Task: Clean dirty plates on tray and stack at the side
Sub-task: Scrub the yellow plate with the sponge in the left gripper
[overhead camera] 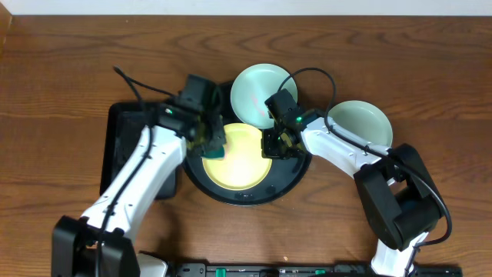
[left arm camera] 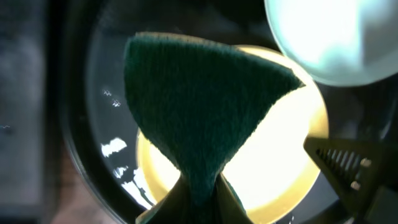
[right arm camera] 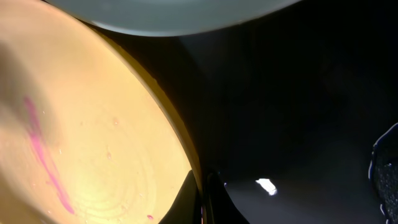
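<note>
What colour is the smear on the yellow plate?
Pink. The smear on the plate shows best in the right wrist view.

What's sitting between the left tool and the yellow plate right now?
A dark green sponge, pinched in the left tool, hangs over the yellow plate; the left wrist view shows it best.

Left gripper (overhead camera: 211, 144) fingers clamped; right gripper (overhead camera: 270, 147) fingers pinched; arms angled inward.

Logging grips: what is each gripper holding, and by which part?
Left gripper: green sponge, by one end; right gripper: yellow plate, by its rim.
</note>
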You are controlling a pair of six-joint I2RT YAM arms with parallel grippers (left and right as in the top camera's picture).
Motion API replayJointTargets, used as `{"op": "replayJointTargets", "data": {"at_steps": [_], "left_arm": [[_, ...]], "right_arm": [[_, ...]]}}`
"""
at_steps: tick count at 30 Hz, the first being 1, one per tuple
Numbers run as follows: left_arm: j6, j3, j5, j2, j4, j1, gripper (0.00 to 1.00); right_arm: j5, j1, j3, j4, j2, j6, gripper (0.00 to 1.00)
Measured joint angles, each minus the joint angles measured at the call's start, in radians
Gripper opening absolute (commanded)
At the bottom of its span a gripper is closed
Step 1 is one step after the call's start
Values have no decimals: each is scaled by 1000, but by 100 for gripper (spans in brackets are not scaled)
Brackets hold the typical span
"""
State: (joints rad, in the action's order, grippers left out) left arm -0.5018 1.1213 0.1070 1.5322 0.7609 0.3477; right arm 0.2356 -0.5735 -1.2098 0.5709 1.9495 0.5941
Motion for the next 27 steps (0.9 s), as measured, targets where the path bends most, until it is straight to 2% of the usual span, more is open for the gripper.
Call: {"op": "replayJointTargets", "data": {"at_steps": [4, 15, 23, 27], "left_arm": [[-19, -70, -2, 29, -94, 34, 7], [-10, -83, 51, 217, -126, 42, 7], [192, -83, 237, 233, -177, 41, 7], [243, -83, 291, 240, -212, 41, 7]], "right_arm": [[0, 0, 0, 0, 0, 0, 1], [0, 0, 0, 0, 0, 0, 1], [-3, 0, 0, -2, 0, -2, 1], [-3, 0, 0, -2, 0, -3, 1]]}}
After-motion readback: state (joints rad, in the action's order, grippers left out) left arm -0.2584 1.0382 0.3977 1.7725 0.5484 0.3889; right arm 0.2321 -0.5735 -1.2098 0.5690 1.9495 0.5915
